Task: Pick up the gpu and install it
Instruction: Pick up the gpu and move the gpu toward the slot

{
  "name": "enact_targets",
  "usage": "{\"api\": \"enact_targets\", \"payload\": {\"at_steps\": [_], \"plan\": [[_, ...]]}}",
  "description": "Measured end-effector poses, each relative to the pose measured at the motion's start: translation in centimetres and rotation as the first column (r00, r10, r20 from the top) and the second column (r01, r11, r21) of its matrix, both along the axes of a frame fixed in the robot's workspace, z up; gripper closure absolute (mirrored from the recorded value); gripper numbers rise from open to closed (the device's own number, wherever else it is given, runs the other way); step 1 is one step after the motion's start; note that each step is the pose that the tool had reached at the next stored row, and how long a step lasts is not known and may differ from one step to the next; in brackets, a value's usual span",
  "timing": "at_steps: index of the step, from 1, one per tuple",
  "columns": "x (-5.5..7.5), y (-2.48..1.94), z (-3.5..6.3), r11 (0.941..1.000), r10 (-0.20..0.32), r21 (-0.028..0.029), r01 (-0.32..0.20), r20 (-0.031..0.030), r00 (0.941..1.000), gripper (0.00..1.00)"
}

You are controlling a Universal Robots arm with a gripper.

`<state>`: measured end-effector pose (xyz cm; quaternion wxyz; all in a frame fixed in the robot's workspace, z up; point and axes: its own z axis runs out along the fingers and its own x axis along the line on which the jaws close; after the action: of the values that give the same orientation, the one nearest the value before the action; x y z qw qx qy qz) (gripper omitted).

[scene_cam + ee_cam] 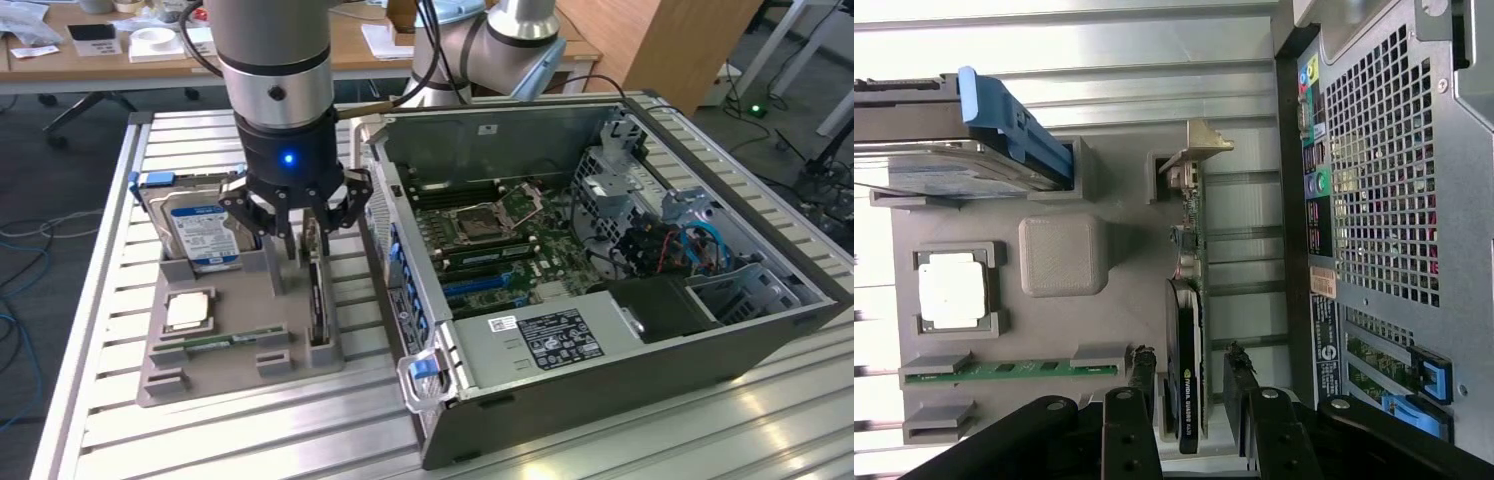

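Grey holder tray (227,375) sits on the slatted aluminium table (694,440), and most pockets in it are filled. The hard drive (200,228) with its blue-and-white label stands on edge in the far slot. A CPU (187,312) lies flat in its square recess. A green RAM stick (214,342) rests along the groove just below that.

On the side of the tray nearest the computer, the gpu (318,300) stands on edge in its long slot, and that is where the action is. The gripper (304,240) is right down over it. In the wrist view the gripper (1189,352) has its jaws partly open, one black finger on each side of the gpu (1187,320). There is a sliver of gap on both sides, so nothing is clamped. The card's silver bracket (1194,145) points away at the far end of the slot.

Just beside the tray on the exterior view's right, the computer case (561,385) lies on its side with the panel off. The motherboard (487,230) is exposed inside, with a labelled power supply (547,338) in the near corner.
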<state>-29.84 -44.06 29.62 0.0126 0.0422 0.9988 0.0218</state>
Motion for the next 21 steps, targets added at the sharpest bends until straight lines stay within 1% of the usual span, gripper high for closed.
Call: {"api": "enact_targets", "payload": {"at_steps": [3,10,15,21], "plan": [[0.0,0.00,-0.02,1.0000,0.000,0.0000,0.000,0.0000,1.0000,0.58],[0.0,0.00,-0.69,1.0000,0.000,0.0000,0.000,0.0000,1.0000,0.58],[0.0,0.00,-0.85,1.0000,0.000,0.0000,0.000,-0.0001,1.0000,0.58],[0.0,0.00,-1.42,1.0000,0.000,0.0001,0.000,0.0001,1.0000,0.58]]}}
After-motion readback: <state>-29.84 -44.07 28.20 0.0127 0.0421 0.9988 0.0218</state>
